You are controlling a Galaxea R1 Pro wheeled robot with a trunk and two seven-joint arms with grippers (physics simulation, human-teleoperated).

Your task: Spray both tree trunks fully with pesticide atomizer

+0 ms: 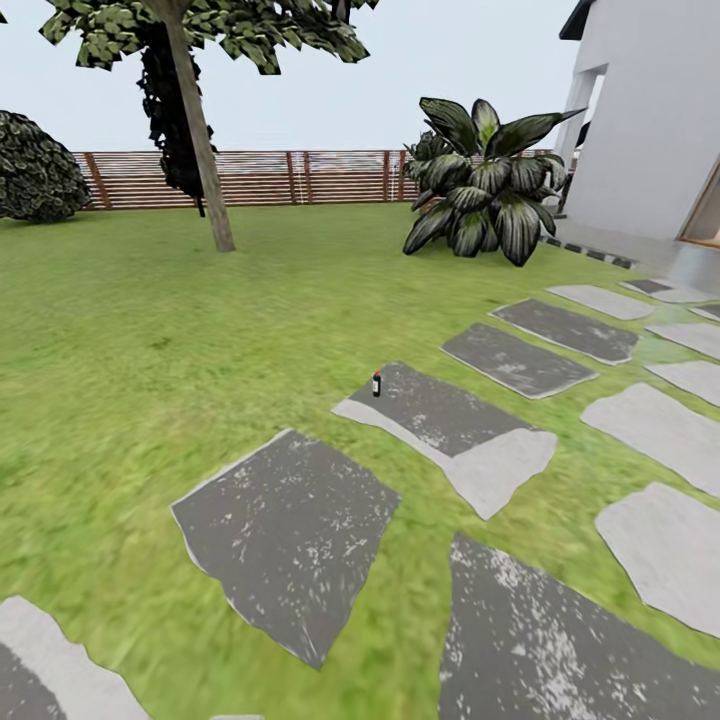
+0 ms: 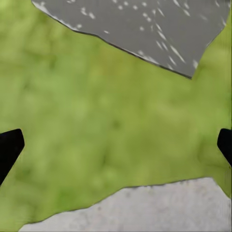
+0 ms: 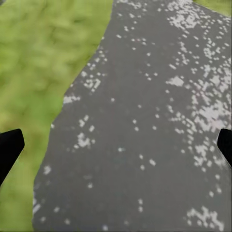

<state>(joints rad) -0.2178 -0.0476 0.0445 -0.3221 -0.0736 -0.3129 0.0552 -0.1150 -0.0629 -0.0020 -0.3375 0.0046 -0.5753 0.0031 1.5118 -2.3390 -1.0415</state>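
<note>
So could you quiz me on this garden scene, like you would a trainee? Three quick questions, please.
1. True or false: the pesticide atomizer stands upright at the edge of a stepping stone.
2. What runs behind the tree trunk: A hedge wall, B wooden fence, C pond?
3. Fill in: the left gripper hangs over mostly ____.

Key: 1 true. 2 B. 3 grass.
</note>
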